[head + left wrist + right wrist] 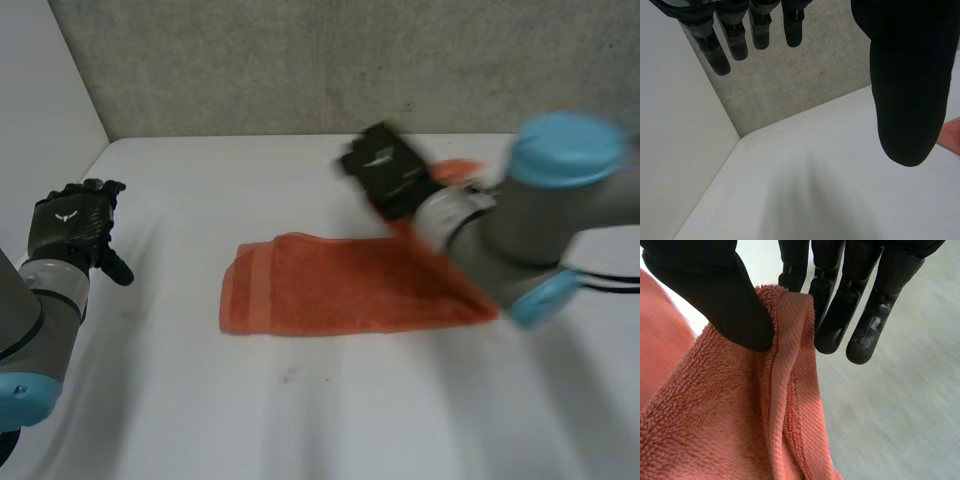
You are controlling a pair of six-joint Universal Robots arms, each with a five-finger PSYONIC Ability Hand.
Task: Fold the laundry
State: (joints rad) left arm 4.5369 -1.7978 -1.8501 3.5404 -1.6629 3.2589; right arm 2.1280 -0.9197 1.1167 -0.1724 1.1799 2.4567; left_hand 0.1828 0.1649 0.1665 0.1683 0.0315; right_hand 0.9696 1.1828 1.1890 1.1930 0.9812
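An orange towel (340,285) lies in the middle of the white table, folded into a long strip. My right hand (388,170) is over its far right corner and holds that corner lifted off the table. Up close, the thumb (720,295) pinches the towel's hemmed edge (790,340) against the fingers (840,305). My left hand (72,225) hovers at the table's left side, well apart from the towel, with its fingers (735,30) straight and nothing in it. A sliver of the towel (951,135) shows beside the left thumb.
A grey wall (300,60) runs along the table's far edge, and a white wall (40,80) closes the left side. My right forearm (520,230) reaches over the towel's right end and hides it.
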